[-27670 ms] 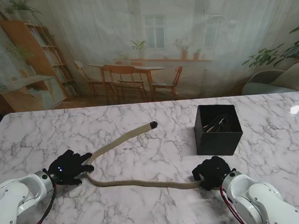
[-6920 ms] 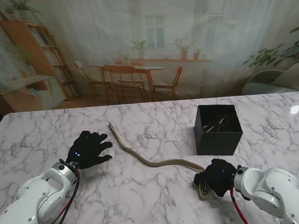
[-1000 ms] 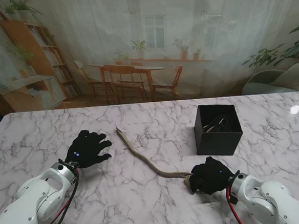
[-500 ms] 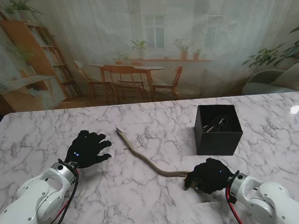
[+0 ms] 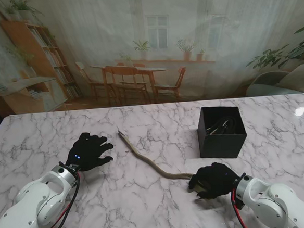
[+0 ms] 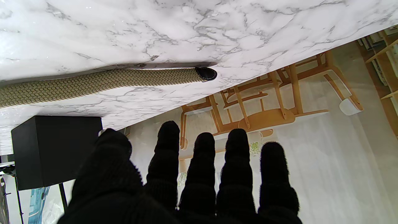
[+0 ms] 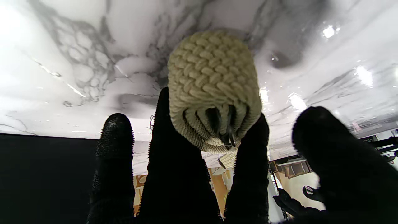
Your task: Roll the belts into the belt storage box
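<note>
A tan braided belt (image 5: 145, 160) lies across the marble table, its dark tip (image 5: 121, 133) pointing away from me. Its near end is wound into a tight coil (image 7: 214, 90) that my black-gloved right hand (image 5: 213, 180) has between its fingers (image 7: 177, 161), still part open around it. My left hand (image 5: 89, 151) hovers above the table to the left of the belt's tip (image 6: 205, 74), fingers (image 6: 200, 168) spread, holding nothing. The black belt storage box (image 5: 221, 131) stands beyond my right hand with dark belts inside.
The black box (image 6: 56, 149) also shows in the left wrist view. The table's far edge (image 5: 151, 105) runs in front of a printed backdrop of a room.
My right hand has turned slightly over the coil and shifted a little to the right. The belt's loose length has barely moved in the last second. The left hand is still.
</note>
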Tool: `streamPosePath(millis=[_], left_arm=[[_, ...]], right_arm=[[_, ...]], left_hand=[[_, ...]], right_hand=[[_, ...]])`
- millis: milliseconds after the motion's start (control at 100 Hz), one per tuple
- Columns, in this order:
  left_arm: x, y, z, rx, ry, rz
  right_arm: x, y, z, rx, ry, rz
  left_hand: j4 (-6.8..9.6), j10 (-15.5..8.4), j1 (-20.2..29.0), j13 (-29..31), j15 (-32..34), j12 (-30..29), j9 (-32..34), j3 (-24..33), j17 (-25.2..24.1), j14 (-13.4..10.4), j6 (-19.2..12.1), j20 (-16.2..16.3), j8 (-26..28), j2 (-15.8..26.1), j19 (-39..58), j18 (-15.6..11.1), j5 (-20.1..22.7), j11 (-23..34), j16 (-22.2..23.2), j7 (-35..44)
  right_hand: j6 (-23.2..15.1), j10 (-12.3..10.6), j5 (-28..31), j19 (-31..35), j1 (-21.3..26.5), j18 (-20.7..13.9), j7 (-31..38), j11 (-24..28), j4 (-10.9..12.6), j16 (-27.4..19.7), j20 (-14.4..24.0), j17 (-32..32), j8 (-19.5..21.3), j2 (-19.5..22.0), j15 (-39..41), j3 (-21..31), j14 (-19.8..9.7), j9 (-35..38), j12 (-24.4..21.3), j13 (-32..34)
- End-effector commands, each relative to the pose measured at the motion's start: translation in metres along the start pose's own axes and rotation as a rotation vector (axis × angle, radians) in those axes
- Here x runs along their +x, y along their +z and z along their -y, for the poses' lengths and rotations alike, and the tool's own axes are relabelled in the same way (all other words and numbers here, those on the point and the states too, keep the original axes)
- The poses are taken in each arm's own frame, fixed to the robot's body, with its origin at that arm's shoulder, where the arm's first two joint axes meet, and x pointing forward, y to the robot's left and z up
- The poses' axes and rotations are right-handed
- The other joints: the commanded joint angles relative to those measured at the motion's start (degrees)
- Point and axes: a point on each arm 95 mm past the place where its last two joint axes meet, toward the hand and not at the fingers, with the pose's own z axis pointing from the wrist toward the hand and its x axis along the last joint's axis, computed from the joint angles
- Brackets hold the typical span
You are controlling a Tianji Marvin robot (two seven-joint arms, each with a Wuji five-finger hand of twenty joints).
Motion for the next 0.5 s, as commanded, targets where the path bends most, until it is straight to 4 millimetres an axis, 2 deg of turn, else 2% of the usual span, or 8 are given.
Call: streamPosePath(millis=[0, 60, 130, 220, 360, 420, 470, 490], left_arm=[[0.001, 0.000, -0.001, -0.013, -0.001, 0.001], [0.001, 0.000, -0.001, -0.013, -0.001, 0.000], [0.001, 0.000, -0.001, -0.014, -0.001, 0.000], [0.001, 0.000, -0.001, -0.016, 0.000, 0.000], [0.001, 0.000, -0.002, -0.016, 0.000, 0.000], [0.001, 0.000, -0.002, -0.016, 0.001, 0.001], [0.001, 0.000, -0.002, -0.016, 0.001, 0.002], [0.001, 0.000, -0.002, -0.016, 0.001, 0.002]], right_arm=[[0.000, -0.005, 0.025, 0.072, 0.020, 0.009], [0.000, -0.005, 0.024, 0.078, 0.023, 0.008], [0.001, -0.006, 0.023, 0.093, 0.034, 0.003], [0.002, -0.006, 0.020, 0.118, 0.050, -0.003], [0.004, -0.009, 0.012, 0.187, 0.074, -0.007], [0.005, -0.010, 0.009, 0.216, 0.088, -0.006], [0.005, -0.010, 0.007, 0.237, 0.093, -0.005], [0.005, -0.010, 0.006, 0.244, 0.096, -0.004]], left_hand=[[0.14, 0.46, 0.08, 0.96, 0.88, 0.77, 1.03, -1.32, -0.30, 1.14, 1.16, 0.78, -0.44, 2.68, -0.75, 1.92, -0.10, 0.82, 0.58, -0.20], [0.13, 0.38, 0.01, 0.97, 0.89, 0.78, 1.07, -1.35, -0.32, 1.09, 1.14, 0.77, -0.44, 2.69, -0.76, 1.90, -0.14, 0.85, 0.59, -0.21], [0.14, 0.47, 0.07, 1.00, 0.91, 0.78, 1.01, -1.32, -0.31, 1.18, 1.17, 0.76, -0.45, 2.71, -0.78, 1.92, -0.15, 0.82, 0.60, -0.21], [0.14, 0.50, 0.09, 1.00, 0.91, 0.78, 1.02, -1.32, -0.24, 1.15, 1.14, 0.78, -0.44, 2.71, -0.74, 1.92, -0.13, 0.82, 0.61, -0.19], [0.13, 0.41, 0.01, 0.99, 0.91, 0.79, 1.05, -1.37, -0.24, 1.16, 1.21, 0.78, -0.45, 2.67, -0.73, 1.89, -0.12, 0.85, 0.63, -0.18], [0.13, 0.44, -0.01, 1.02, 0.92, 0.81, 1.12, -1.37, -0.25, 1.11, 1.22, 0.78, -0.43, 2.66, -0.72, 1.90, -0.06, 0.89, 0.64, -0.14], [0.13, 0.45, -0.04, 0.96, 0.90, 0.81, 1.13, -1.37, -0.27, 1.17, 1.29, 0.77, -0.44, 2.68, -0.73, 1.88, -0.11, 0.89, 0.63, -0.16], [0.14, 0.48, 0.02, 0.96, 0.90, 0.81, 1.13, -1.33, -0.27, 1.17, 1.26, 0.77, -0.44, 2.69, -0.74, 1.87, -0.09, 0.89, 0.63, -0.15]], right_hand=[[12.52, -1.89, 6.46, 0.28, -2.77, -2.64, 3.03, 0.80, 1.23, -5.55, -0.36, 0.96, 2.19, 0.98, -9.56, -0.92, 2.92, -3.57, -1.20, -1.78], [17.48, -1.03, 6.03, 1.04, -3.36, -4.82, 0.01, 0.95, 1.16, -5.95, -0.71, 2.47, 1.59, 0.96, -9.36, -1.27, 2.61, -5.61, -2.01, -1.46], [21.05, -0.22, 5.63, 1.89, -3.52, -6.77, -3.88, 1.44, 1.23, -6.81, -1.49, 4.29, 0.21, 0.93, -9.66, -1.16, 2.22, -7.05, -3.09, -0.24], [23.70, 1.23, 3.70, 2.50, -4.13, -8.47, -7.67, 0.67, 1.31, -9.20, -2.68, 6.73, -1.04, 1.16, -12.51, -1.99, 1.62, -9.68, -4.20, 1.27], [27.27, 4.31, -1.10, 1.55, -2.90, -11.00, -12.01, -0.67, 2.04, -15.12, -5.87, 9.29, -1.29, 1.49, -18.97, -2.41, -1.70, -14.58, -5.17, 2.75], [28.23, 5.09, -3.30, 0.59, -0.62, -11.72, -13.37, -1.43, 2.74, -17.24, -7.29, 9.13, -1.05, 1.11, -20.96, -0.08, -2.95, -17.11, -5.56, 1.90], [28.34, 5.25, -4.52, 0.11, 2.90, -12.32, -14.09, -1.32, 3.85, -18.97, -8.54, 8.99, -0.34, -0.46, -21.81, 6.20, -3.97, -18.40, -5.66, 1.37], [28.56, 5.50, -6.34, -0.13, 4.85, -12.77, -14.62, -1.37, 4.66, -19.75, -9.12, 8.83, 0.13, -1.35, -22.20, 10.92, -4.27, -19.69, -5.73, 0.88]])
